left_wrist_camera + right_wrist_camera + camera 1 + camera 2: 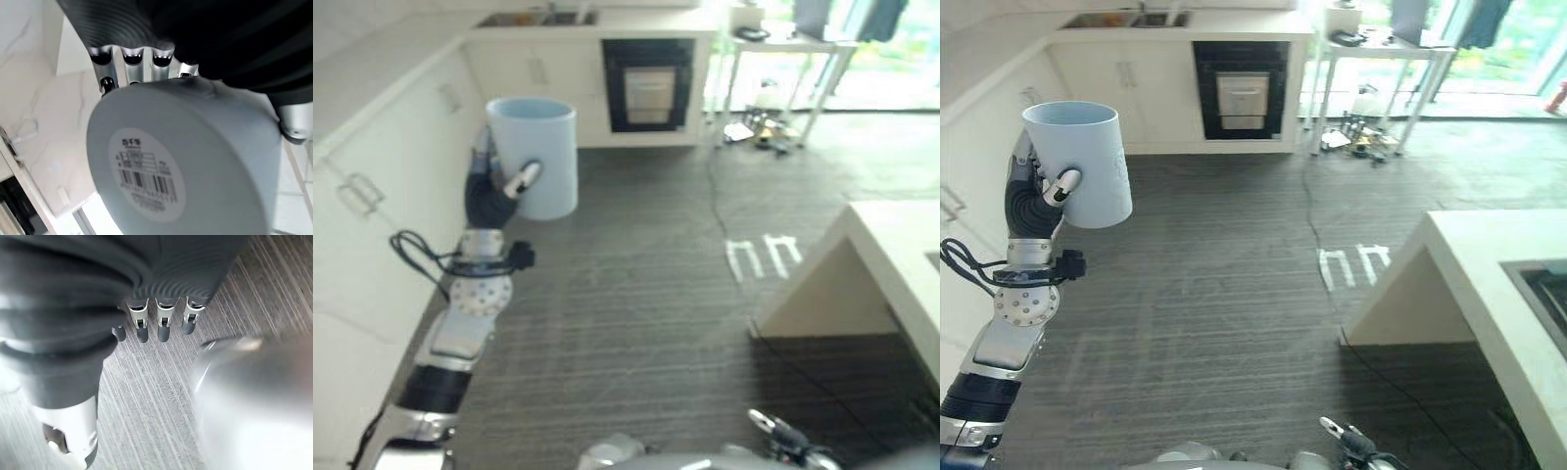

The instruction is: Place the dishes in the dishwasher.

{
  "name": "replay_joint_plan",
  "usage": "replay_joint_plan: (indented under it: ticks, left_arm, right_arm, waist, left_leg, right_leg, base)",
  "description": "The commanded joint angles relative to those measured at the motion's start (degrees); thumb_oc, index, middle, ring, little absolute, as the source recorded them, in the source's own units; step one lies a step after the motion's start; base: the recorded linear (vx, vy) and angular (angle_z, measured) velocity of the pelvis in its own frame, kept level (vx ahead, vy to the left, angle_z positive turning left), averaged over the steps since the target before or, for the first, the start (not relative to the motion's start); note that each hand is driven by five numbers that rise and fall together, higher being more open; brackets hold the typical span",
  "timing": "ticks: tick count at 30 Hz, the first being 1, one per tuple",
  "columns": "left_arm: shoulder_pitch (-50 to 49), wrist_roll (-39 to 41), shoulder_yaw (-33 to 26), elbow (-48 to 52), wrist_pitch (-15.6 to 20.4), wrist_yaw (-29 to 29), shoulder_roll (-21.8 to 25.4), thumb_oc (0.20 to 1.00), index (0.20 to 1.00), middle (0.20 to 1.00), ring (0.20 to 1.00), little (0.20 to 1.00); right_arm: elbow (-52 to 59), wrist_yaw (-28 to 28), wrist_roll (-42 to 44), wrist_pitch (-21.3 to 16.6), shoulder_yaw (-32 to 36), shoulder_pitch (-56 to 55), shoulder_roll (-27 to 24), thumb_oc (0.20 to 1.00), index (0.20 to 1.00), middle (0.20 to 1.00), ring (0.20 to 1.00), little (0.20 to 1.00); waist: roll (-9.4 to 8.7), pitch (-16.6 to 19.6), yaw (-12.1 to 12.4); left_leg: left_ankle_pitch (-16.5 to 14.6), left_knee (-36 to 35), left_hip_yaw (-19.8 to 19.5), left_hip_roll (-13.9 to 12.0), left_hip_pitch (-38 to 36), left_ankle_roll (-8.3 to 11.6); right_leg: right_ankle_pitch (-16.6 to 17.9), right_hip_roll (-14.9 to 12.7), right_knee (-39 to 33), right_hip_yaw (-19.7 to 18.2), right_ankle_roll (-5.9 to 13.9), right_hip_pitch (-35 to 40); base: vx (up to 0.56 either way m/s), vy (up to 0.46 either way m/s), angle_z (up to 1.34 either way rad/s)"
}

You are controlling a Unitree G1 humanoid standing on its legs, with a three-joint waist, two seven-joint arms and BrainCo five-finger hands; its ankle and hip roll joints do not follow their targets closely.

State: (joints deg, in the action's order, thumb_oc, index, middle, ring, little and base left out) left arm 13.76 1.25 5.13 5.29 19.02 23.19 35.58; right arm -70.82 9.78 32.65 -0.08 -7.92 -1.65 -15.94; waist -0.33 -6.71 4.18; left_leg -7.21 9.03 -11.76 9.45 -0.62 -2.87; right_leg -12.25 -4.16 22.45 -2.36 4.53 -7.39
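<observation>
A pale blue cup (536, 157) is held upright in the air at the left, in front of the white lower cabinets. My left hand (489, 196) is shut on it, thumb across its front wall and fingers (129, 63) behind; the cup's labelled base (146, 181) faces the left wrist camera. A dark-fronted built-in appliance (649, 83) sits in the far cabinet run, well beyond the cup. My right hand (773, 426) hangs low at the bottom edge, over the floor, its fingers (164, 328) loose and holding nothing.
White cabinets (372, 196) run along the left wall to a far counter with a sink (533, 18). A white island counter (901, 255) juts in from the right. White tape marks (762, 257) lie on the grey floor. A table with clutter beneath (783, 44) stands far right.
</observation>
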Motion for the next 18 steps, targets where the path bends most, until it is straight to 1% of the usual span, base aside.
replay_joint_plan:
  ticks: [1, 2, 3, 5, 7, 8, 9, 11, 14, 18]
  left_arm:
    - [1.88, -0.14, -1.59, 2.46, -0.7, -0.36, -0.14, 0.2, 0.2, 0.2, 0.2, 0.2]
    - [1.46, -0.16, -1.48, 2.94, -0.8, -0.53, -0.43, 0.2, 0.2, 0.2, 0.2, 0.2]
    - [0.56, -0.57, -1.54, 3.78, -1.37, -0.51, -0.9, 0.2, 0.2, 0.2, 0.2, 0.2]
    - [-0.21, -0.32, -1.85, 4.34, -1.34, -1.09, -1.23, 0.2, 0.2, 0.2, 0.2, 0.2]
    - [-0.13, 0.41, -1.6, 4.39, -1.02, -3.05, -1.46, 0.2, 0.2, 0.2, 0.2, 0.2]
    - [-0.13, 0.41, -1.6, 4.39, -1.02, -3.05, -1.46, 0.2, 0.2, 0.2, 0.2, 0.2]
    - [1.13, 0.26, -0.46, 3.57, -0.66, -4.28, -1.82, 0.2, 0.2, 0.2, 0.2, 0.2]
    - [2.28, 0.02, 0.56, 2.73, -0.9, -4.53, -1.94, 0.2, 0.2, 0.2, 0.2, 0.2]
    - [3.31, -0.76, 1.27, 2.04, -1.13, -4.39, -1.65, 0.2, 0.2, 0.2, 0.2, 0.2]
    - [2.86, -0.45, 1.17, 2.72, -1.93, -4.64, -1.08, 0.2, 0.2, 0.2, 0.2, 0.2]
  right_arm:
    - [-1.39, 0.65, -1.17, 2.0, 0.29, 2.19, -1.48, 1.0, 1.0, 1.0, 1.0, 1.0]
    - [-1.73, 0.49, -1.13, 2.61, 0.34, 2.23, -1.64, 1.0, 1.0, 1.0, 1.0, 1.0]
    - [-2.84, 0.22, -2.07, 3.3, 0.32, 2.62, -1.85, 1.0, 1.0, 1.0, 1.0, 1.0]
    - [-3.66, -0.44, -2.45, 3.23, -0.16, 2.7, -1.68, 1.0, 1.0, 1.0, 1.0, 1.0]
    - [-3.69, -1.85, -0.66, 3.46, -0.23, 2.38, -1.65, 1.0, 1.0, 1.0, 1.0, 1.0]
    - [-3.69, -1.85, -0.66, 3.46, -0.23, 2.38, -1.65, 1.0, 1.0, 1.0, 1.0, 1.0]
    - [-3.33, -2.55, 1.07, 3.42, 0.52, 1.71, -1.79, 1.0, 1.0, 1.0, 1.0, 1.0]
    - [-3.32, -2.91, 2.11, 3.86, 0.99, 1.25, -1.55, 1.0, 1.0, 1.0, 1.0, 1.0]
    - [-3.92, -1.52, 0.71, 3.71, 1.07, 0.73, -0.72, 1.0, 1.0, 1.0, 1.0, 1.0]
    - [-3.87, 0.72, -0.25, 2.91, -0.33, 0.4, 0.27, 1.0, 1.0, 1.0, 1.0, 1.0]
  waist:
    - [-0.71, 3.05, -1.35]
    - [-0.77, 3.07, -1.12]
    - [-0.8, 3.01, -0.38]
    - [-0.66, 3.13, -0.03]
    - [-0.21, 3.47, -0.57]
    - [-0.21, 3.47, -0.57]
    - [0.28, 3.8, -1.6]
    - [0.66, 4.16, -2.52]
    - [0.98, 4.64, -3.18]
    - [0.9, 5.19, -3.23]
  left_leg:
    - [-3.18, 8.16, 7.79, -7.44, 5.98, 1.85]
    - [-2.95, 8.16, 7.21, -7.54, 6.26, 2.02]
    - [-2.5, 8.16, 6.42, -7.84, 6.75, 2.52]
    - [-2.07, 8.16, 7.08, -8.64, 7.28, 3.19]
    - [-1.22, 8.16, 11.27, -11.52, 8.22, 4.6]
    - [-1.22, 8.16, 11.27, -11.52, 8.22, 4.6]
    - [-0.45, 8.16, 14.18, -14.12, 9.19, 5.89]
    - [-0.73, 8.16, 15.23, -14.71, 9.44, 6.44]
    - [-1.18, 8.16, 16.28, -14.76, 9.16, 6.3]
    - [-2.04, 8.16, 16.21, -13.81, 8.25, 5.63]
  right_leg:
    - [6.39, -2.69, -5.26, 5.66, 1.83, 1.87]
    - [6.08, -2.38, -5.26, 5.89, 1.53, 1.9]
    - [5.35, -1.83, -5.26, 6.48, 0.89, 2.03]
    - [4.77, -1.48, -5.26, 7.4, 0.52, 1.96]
    - [4.37, -2.15, -5.26, 10.31, 0.46, 1.89]
    - [4.37, -2.15, -5.26, 10.31, 0.46, 1.89]
    - [4.28, -3.14, -5.26, 12.44, 0.67, 1.86]
    - [4.47, -3.9, -5.26, 13.21, 1.19, 1.74]
    - [4.7, -5.17, -5.26, 14.13, 1.76, 1.91]
    - [4.75, -5.5, -5.26, 13.11, 2.22, 2.14]
  base:
    - [0.0, -0.205, 1.17]
    - [0.0, -0.187, 0.66]
    - [0.0, -0.175, 0.32]
    - [-0.02, -0.121, 0.54]
    - [-0.04, -0.037, 0.71]
    - [-0.05, 0.019, 0.94]
    - [-0.03, 0.035, 0.9]
    - [-0.01, 0.053, 0.76]
    - [0.04, 0.081, 0.28]
    - [0.06, 0.047, -0.17]
